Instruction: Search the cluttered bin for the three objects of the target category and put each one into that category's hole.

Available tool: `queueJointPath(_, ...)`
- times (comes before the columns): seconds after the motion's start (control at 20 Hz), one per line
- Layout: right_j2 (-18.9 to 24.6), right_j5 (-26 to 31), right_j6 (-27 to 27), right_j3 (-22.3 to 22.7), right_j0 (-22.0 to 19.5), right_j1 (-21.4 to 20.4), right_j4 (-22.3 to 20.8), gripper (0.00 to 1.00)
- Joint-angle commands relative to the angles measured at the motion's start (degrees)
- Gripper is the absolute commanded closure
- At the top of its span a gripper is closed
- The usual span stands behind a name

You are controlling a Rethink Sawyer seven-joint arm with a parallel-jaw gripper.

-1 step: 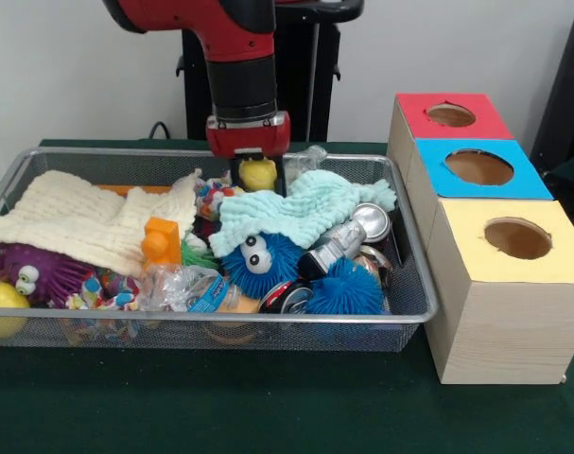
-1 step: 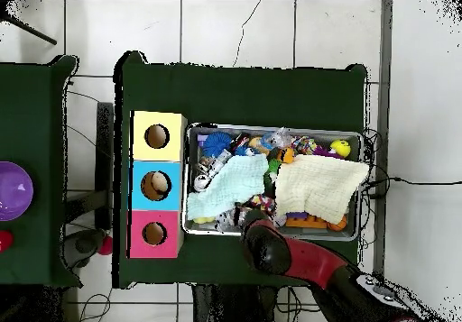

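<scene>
From the front, the claw [image 1: 258, 175] hangs at the far side of the wire bin [image 1: 414, 284], clamped on a yellow toy [image 1: 258, 174] just above the mint cloth [image 1: 301, 210]. Right of the bin stand red [image 1: 452, 114], blue [image 1: 478, 166] and yellow holes [image 1: 518, 237]. Overhead, the arm [image 2: 289, 255] covers the bin's [image 2: 356, 136] near edge on the green desk [image 2: 244, 88].

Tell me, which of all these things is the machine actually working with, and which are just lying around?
Part of the job:
wire bin of jumbled toys, cloths and cans
red box, blue box, yellow box, each with a hole
gripper, closed on a yellow toy

Just lying about:
purple bowl on the side table
cables on the floor
</scene>
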Motion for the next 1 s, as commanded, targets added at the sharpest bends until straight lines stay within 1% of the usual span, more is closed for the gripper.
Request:
queueJointPath(0.05, 14.61, -1.43, 13.05, 2.90, -5.59, 7.38, -1.09, 0.00)
queueJointPath(0.25, 16.81, -2.82, 12.94, 3.34, -7.01, 8.19, -1.09, 0.00)
queueJointPath(0.35, 16.97, -2.95, 12.36, 3.30, -6.97, 8.05, -1.09, 0.00)
queueJointPath(0.55, 16.67, -3.54, 11.96, 3.35, -6.69, 7.36, -0.86, 0.00)
queueJointPath(0.75, 14.79, -6.63, 11.16, 2.81, -4.64, 5.71, -2.15, 0.00)
queueJointPath(0.8, 14.25, -7.42, 11.17, 2.75, -4.12, 5.36, -2.27, 1.00)
queueJointPath(0.85, 12.40, -9.19, 10.25, 2.46, -2.18, 3.06, -2.98, 1.00)
queueJointPath(0.9, 11.14, -9.42, 9.45, 2.36, -0.91, 1.24, -3.22, 1.00)
queueJointPath(0.95, 8.61, -10.99, 9.00, 2.39, 1.42, -1.84, -2.93, 1.00)
queueJointPath(1.0, 7.36, -11.38, 8.57, 2.37, 2.60, -3.77, -2.83, 1.00)
